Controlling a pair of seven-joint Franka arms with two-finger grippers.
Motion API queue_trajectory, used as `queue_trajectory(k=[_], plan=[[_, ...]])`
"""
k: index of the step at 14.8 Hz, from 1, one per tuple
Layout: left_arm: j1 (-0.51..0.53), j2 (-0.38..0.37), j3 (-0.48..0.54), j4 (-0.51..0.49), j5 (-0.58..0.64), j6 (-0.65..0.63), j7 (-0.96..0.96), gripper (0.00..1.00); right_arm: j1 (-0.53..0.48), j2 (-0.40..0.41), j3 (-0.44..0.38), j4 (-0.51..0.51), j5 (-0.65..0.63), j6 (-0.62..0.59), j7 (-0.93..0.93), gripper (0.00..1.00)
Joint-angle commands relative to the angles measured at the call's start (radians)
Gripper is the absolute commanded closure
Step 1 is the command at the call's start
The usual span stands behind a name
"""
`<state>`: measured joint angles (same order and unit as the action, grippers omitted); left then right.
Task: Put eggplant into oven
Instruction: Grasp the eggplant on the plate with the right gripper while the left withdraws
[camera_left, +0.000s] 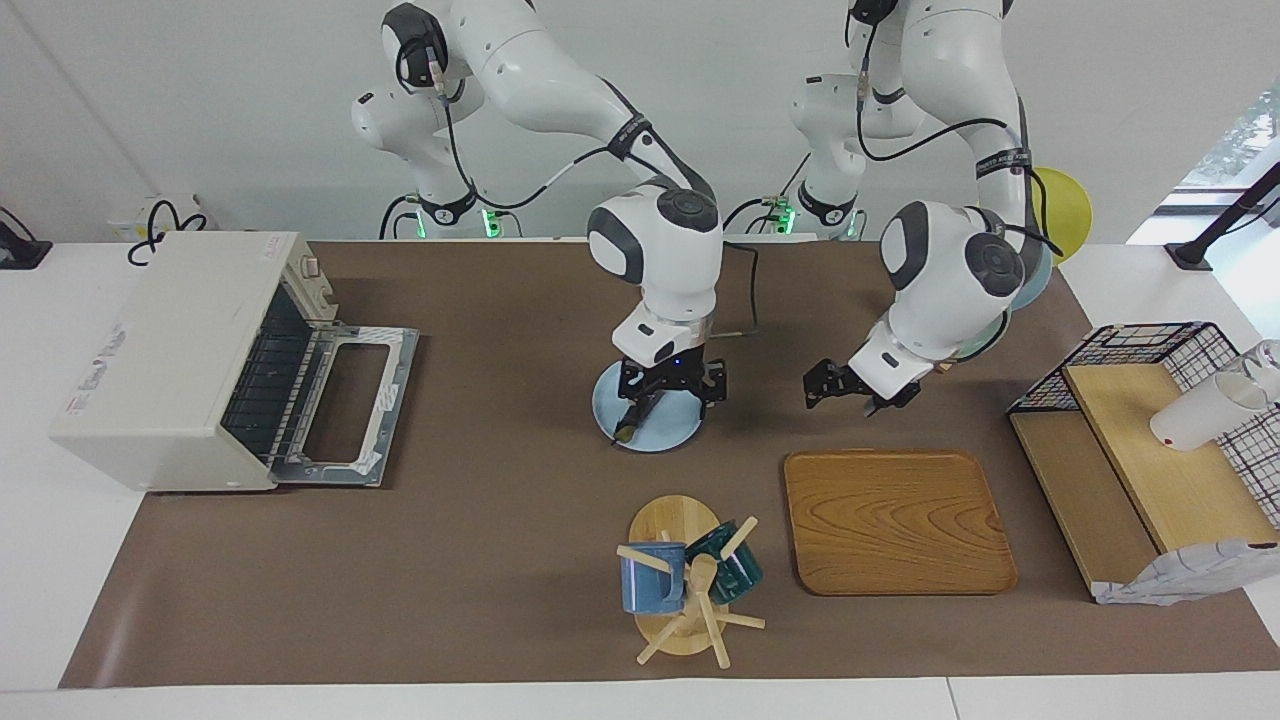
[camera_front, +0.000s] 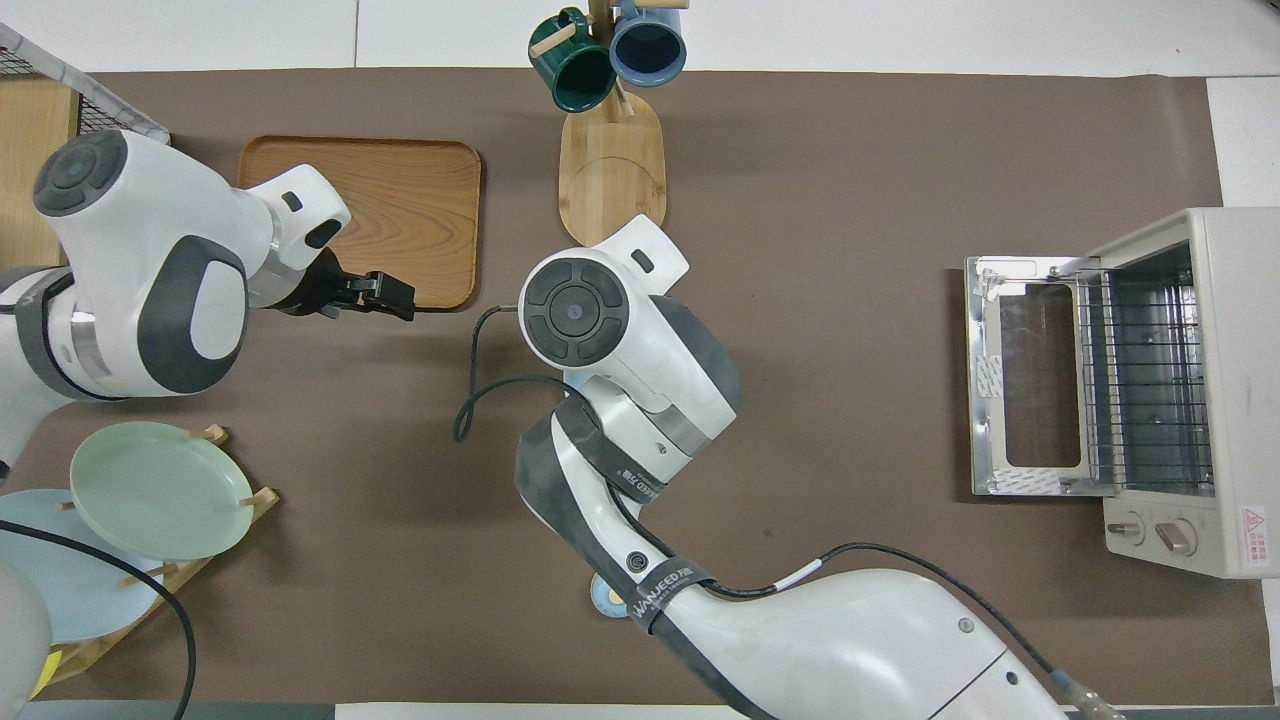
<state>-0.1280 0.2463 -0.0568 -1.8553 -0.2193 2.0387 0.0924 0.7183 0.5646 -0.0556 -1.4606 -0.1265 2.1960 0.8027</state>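
The eggplant (camera_left: 633, 417), dark and glossy, lies slanted on a light blue plate (camera_left: 665, 432) near the middle of the table. Only its lower end shows; the rest is under my right gripper (camera_left: 668, 388), which is open above the plate and the eggplant. In the overhead view the right arm hides both. The off-white oven (camera_left: 170, 360) stands at the right arm's end of the table with its door (camera_left: 345, 405) dropped open and the wire rack showing; it also shows in the overhead view (camera_front: 1200, 400). My left gripper (camera_left: 848, 388) moves above the table beside the wooden tray.
A wooden tray (camera_left: 898, 522) lies farther from the robots than the left gripper. A mug tree (camera_left: 690, 585) holds a blue and a green mug. A wire-and-wood shelf (camera_left: 1140, 450) with a white cup stands at the left arm's end. A plate rack (camera_front: 160, 490) holds plates.
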Motion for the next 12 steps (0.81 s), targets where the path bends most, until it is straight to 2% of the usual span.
queue_trajectory(k=[1,3,5,6,8,9,11,12], plan=[[0.051,-0.004,-0.008,0.024,-0.023,-0.049,0.075,0.00,0.099,0.088,0.000,0.040,-0.031,0.010,0.085,0.00],[0.068,-0.002,-0.002,0.033,-0.022,-0.061,0.105,0.00,0.130,0.138,0.002,0.046,-0.094,0.028,0.136,0.00],[0.102,-0.001,0.000,0.041,-0.020,-0.060,0.138,0.00,0.130,0.136,0.003,0.046,-0.131,0.002,0.130,0.00],[0.116,0.004,0.000,0.057,-0.020,-0.069,0.147,0.00,0.125,0.135,0.003,0.046,-0.131,-0.013,0.122,0.04],[0.131,0.013,0.000,0.103,-0.017,-0.107,0.148,0.00,0.124,0.133,0.003,0.046,-0.139,-0.028,0.112,0.24],[0.133,0.013,0.000,0.117,-0.015,-0.123,0.148,0.00,0.121,0.133,0.003,0.046,-0.139,-0.027,0.110,0.40],[0.136,0.013,0.003,0.143,-0.012,-0.150,0.148,0.00,0.119,0.133,0.003,0.043,-0.136,-0.025,0.110,0.78],[0.148,0.013,0.003,0.153,-0.012,-0.155,0.148,0.00,0.118,0.133,0.003,0.039,-0.133,-0.018,0.110,0.91]])
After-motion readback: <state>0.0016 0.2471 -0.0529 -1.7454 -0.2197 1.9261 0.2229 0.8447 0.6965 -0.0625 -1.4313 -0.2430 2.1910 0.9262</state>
